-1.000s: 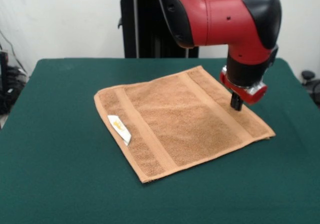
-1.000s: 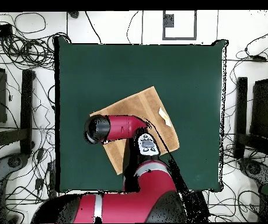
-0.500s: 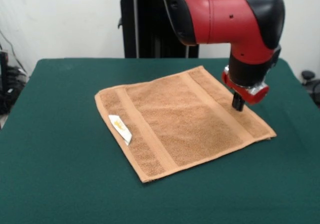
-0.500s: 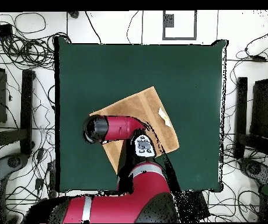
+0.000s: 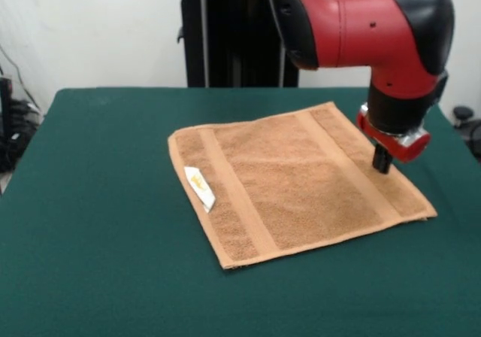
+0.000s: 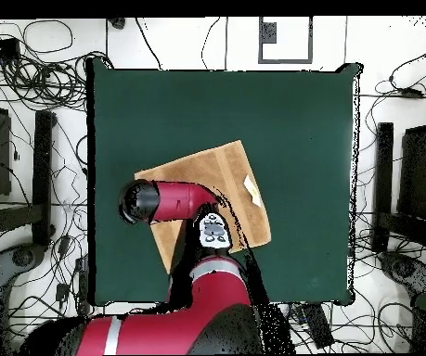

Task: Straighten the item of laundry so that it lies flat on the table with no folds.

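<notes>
The item of laundry is an orange-tan towel lying spread out and flat on the green table, turned at an angle to the table's edges. Its white tag lies on the band at the left. My gripper comes down onto the towel's right band near the right edge. It shows as one black tip, shut and touching the cloth. In the overhead view the towel lies low and left of the table's middle. The arm covers part of it and hides the gripper there.
The red arm reaches over the table's far right part. In the overhead view tangled cables and dark stands lie on the floor beside the table. Green cloth lies bare in front of the towel.
My gripper has moved to the right in the front view. The towel has slid to the right with it, still flat.
</notes>
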Motion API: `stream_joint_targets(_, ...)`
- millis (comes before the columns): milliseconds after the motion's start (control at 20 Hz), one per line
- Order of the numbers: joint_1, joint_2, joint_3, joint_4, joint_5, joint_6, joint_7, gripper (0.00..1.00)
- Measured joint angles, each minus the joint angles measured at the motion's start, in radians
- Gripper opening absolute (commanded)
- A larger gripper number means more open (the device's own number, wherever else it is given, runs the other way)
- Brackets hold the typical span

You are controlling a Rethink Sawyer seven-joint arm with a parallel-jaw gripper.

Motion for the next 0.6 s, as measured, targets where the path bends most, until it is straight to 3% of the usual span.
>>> stream_joint_targets(450, 0.072, 0.017, -0.056, -0.037, 0.055, 0.004, 0.000, 0.00)
stream_joint_targets(600, 0.133, 0.026, -0.111, -0.062, 0.055, 0.008, 0.000, 0.00)
